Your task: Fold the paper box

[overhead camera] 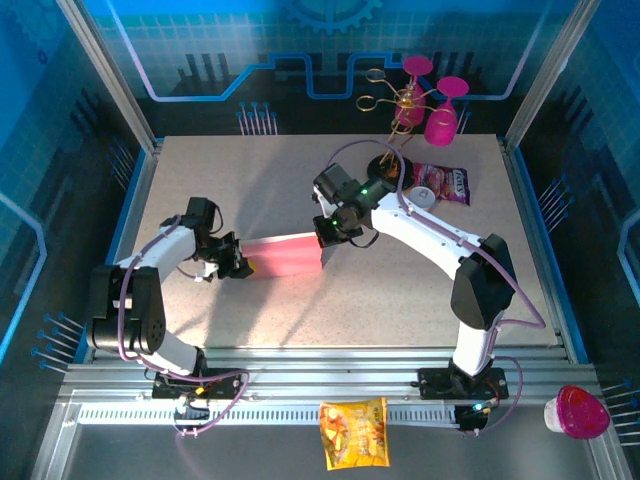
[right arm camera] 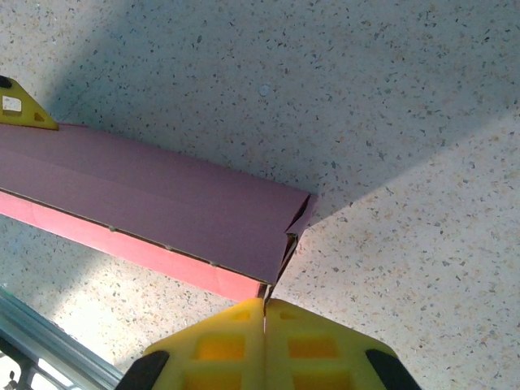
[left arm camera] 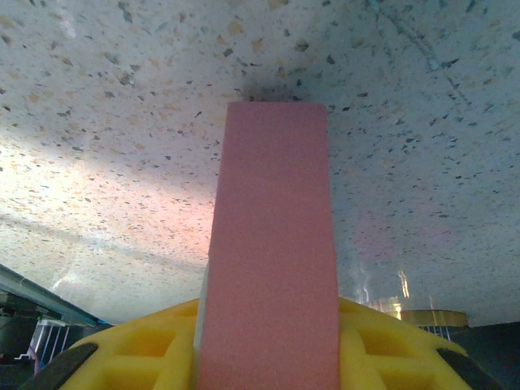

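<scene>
The paper box (overhead camera: 285, 256) is a long, flat pink cardboard tube stretched between my two grippers near the table's middle. My left gripper (overhead camera: 235, 262) is shut on its left end. In the left wrist view the box (left arm camera: 272, 244) runs straight out from between the yellow fingers (left arm camera: 142, 353) of that gripper (left arm camera: 268, 341). My right gripper (overhead camera: 325, 232) is shut at the box's right end. In the right wrist view its closed tips (right arm camera: 265, 302) touch the near corner of the box (right arm camera: 162, 203), where an end flap (right arm camera: 299, 218) stands slightly ajar.
At the back right two magenta goblets (overhead camera: 440, 115) hang upside down from a wire rack (overhead camera: 385, 90), with a glossy pink snack bag (overhead camera: 442, 183) in front. An orange snack bag (overhead camera: 353, 432) and a pink cup (overhead camera: 580, 412) lie off the table's near edge.
</scene>
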You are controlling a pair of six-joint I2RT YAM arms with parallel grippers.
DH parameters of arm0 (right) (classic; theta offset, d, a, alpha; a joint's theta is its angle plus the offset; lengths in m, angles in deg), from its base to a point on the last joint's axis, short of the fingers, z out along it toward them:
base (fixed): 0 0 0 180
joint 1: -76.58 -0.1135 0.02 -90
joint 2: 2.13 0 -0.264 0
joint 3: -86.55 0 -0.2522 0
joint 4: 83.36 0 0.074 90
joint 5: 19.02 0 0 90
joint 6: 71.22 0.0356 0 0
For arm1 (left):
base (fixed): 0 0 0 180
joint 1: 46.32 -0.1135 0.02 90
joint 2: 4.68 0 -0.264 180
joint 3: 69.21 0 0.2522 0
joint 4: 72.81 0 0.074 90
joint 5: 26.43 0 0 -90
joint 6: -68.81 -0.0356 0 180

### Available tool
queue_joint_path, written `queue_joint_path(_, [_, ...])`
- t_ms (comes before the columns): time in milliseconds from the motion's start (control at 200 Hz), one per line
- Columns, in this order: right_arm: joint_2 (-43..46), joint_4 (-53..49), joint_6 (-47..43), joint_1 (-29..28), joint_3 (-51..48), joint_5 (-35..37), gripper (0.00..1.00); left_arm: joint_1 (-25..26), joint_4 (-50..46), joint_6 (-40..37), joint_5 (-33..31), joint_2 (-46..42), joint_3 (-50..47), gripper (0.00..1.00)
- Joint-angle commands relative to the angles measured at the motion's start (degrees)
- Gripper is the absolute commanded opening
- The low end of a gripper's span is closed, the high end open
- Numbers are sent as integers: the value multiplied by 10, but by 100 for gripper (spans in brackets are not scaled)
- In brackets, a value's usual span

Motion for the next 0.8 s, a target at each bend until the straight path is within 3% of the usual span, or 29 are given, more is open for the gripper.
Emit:
queue_joint_path(0, [-4, 7, 13, -12, 1, 8, 0, -3, -7, 2, -17, 12, -5, 10])
queue_joint_path(300, [4, 10, 18, -11, -2, 14, 0, -5, -9, 3, -18, 12, -6, 9])
queue_joint_path(375, [21, 15, 14, -8, -5, 14, 13, -7, -16, 2, -21, 10, -6, 9])
queue_joint_path(540, [58, 62, -15, 9, -44, -24, 26, -10, -22, 4, -24, 10, -5, 9])
queue_joint_path(796, [55, 89, -53, 35, -70, -78, 32, -13, -38, 7, -27, 19, 8, 9])
